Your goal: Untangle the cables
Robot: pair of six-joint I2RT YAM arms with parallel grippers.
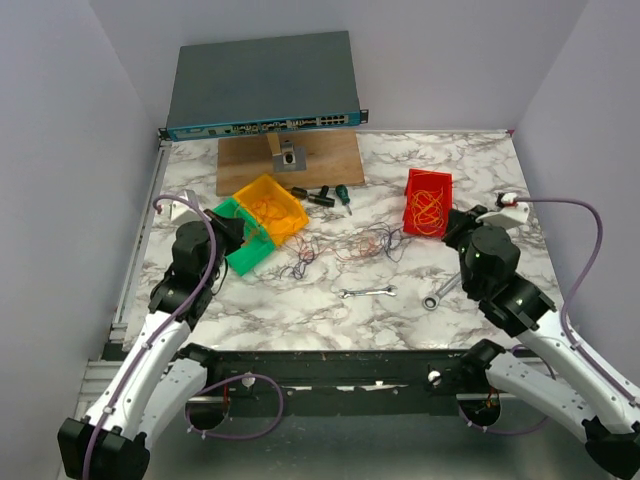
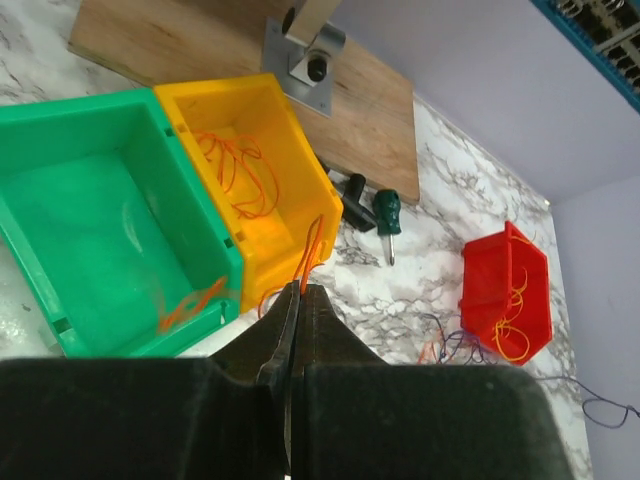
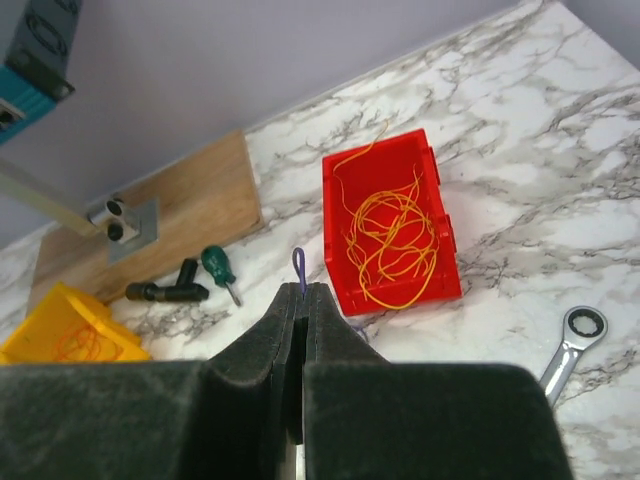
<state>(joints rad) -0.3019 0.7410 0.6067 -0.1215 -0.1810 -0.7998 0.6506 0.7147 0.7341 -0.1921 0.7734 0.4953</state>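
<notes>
A loose tangle of thin cables (image 1: 345,247) in orange, red and dark colours lies on the marble table's middle. My left gripper (image 2: 301,290) is shut on an orange cable (image 2: 312,248) that hangs over the yellow bin (image 2: 262,180), which holds more orange cables. My right gripper (image 3: 302,288) is shut on a purple cable (image 3: 298,266), its loop sticking out above the tips, near the red bin (image 3: 390,225) of yellow cables. In the top view the left gripper (image 1: 237,232) is at the green and yellow bins and the right gripper (image 1: 458,224) is beside the red bin (image 1: 428,201).
A green bin (image 2: 90,210) with one orange strand sits left of the yellow one. A wooden board (image 1: 290,162) with a metal bracket lies at the back, before a network switch (image 1: 262,85). A screwdriver (image 1: 342,197), a black tool (image 1: 312,195) and two wrenches (image 1: 368,292) lie on the table.
</notes>
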